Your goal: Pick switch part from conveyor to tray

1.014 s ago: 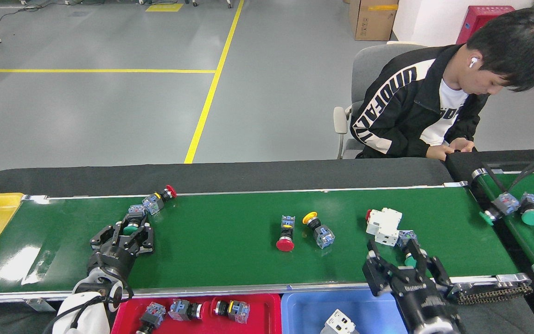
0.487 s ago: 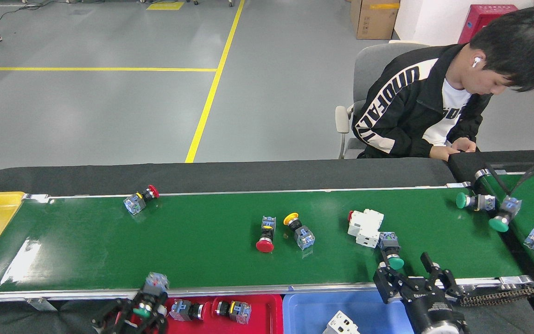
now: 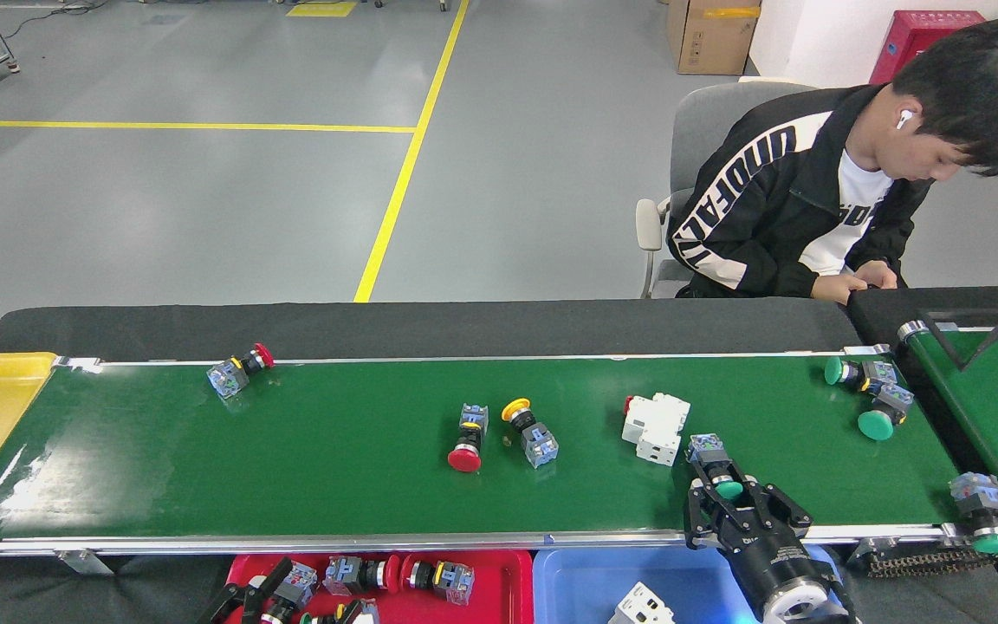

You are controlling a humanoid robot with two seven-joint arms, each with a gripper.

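1. My right gripper (image 3: 724, 498) sits at the conveyor (image 3: 334, 468) near rail, jaws closed on the green-capped switch part (image 3: 716, 468); bare belt lies toward 9 o'clock
2. Half a second ago that gripper hung above the rail
3. The part's long axis runs 11-to-5, cap toward 5
4. My left gripper (image 3: 261, 598) is open over the red tray (image 3: 516, 589)
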